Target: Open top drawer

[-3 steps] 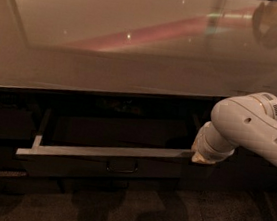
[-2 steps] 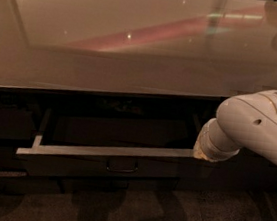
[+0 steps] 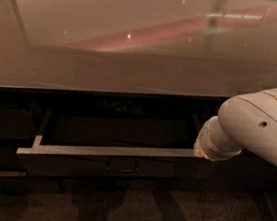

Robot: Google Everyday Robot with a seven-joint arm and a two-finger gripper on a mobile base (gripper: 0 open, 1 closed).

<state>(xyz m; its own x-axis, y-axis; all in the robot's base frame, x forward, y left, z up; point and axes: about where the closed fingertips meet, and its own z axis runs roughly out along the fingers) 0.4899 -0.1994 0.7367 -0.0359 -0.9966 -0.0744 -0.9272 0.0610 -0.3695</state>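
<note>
The top drawer (image 3: pixel 71 164) stands pulled out from under the counter. It has a dark front, a pale grey top rim (image 3: pixel 108 151) and a small dark D-shaped pull (image 3: pixel 121 167) at its centre. Its inside looks dark. My white arm (image 3: pixel 257 124) comes in from the right. Its wrist end with the gripper (image 3: pixel 201 151) is at the right end of the drawer's rim. The arm hides the gripper's tip.
A glossy pale countertop (image 3: pixel 137 42) fills the upper part of the view, its front edge just above the drawer. Dark cabinet fronts (image 3: pixel 3 126) lie to the left of the drawer. Speckled dark floor (image 3: pixel 165 216) lies below.
The arm has risen slightly. The drawer stays pulled out about as before.
</note>
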